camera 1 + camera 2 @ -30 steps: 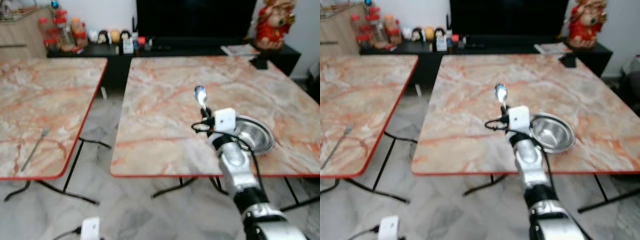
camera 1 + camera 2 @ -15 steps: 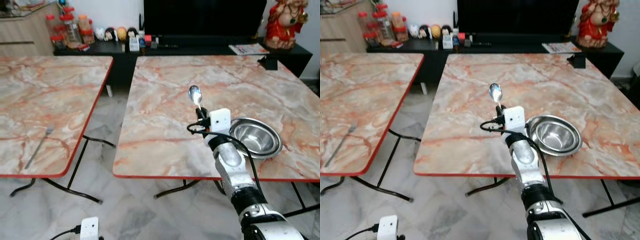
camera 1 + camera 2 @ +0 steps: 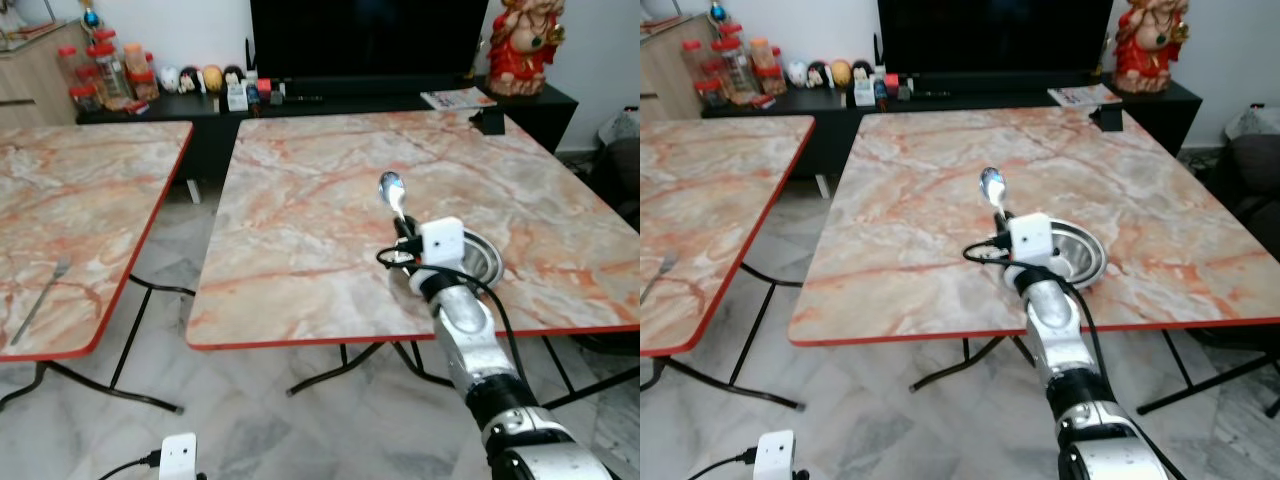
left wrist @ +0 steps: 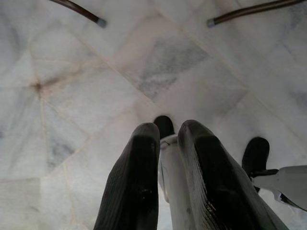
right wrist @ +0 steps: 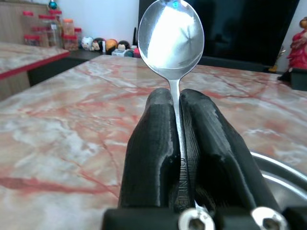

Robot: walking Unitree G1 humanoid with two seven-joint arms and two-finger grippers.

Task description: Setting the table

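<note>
Right gripper (image 3: 402, 228) clenched on shiny steel spoon (image 3: 391, 190), held over marble-patterned table (image 3: 300, 230) beside round steel bowl (image 3: 480, 260); placement beside bowl likely next.

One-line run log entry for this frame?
phase: carry | right end effector: shut on spoon, bowl up, over table beside steel bowl | left end effector: slightly open, idle over floor | fork: left table

spoon (image 5: 171, 33): polished metal (mirror-bright) | bowl (image 3: 478, 259): shiny steel | table (image 3: 300, 210): glossy marble-look top
</note>
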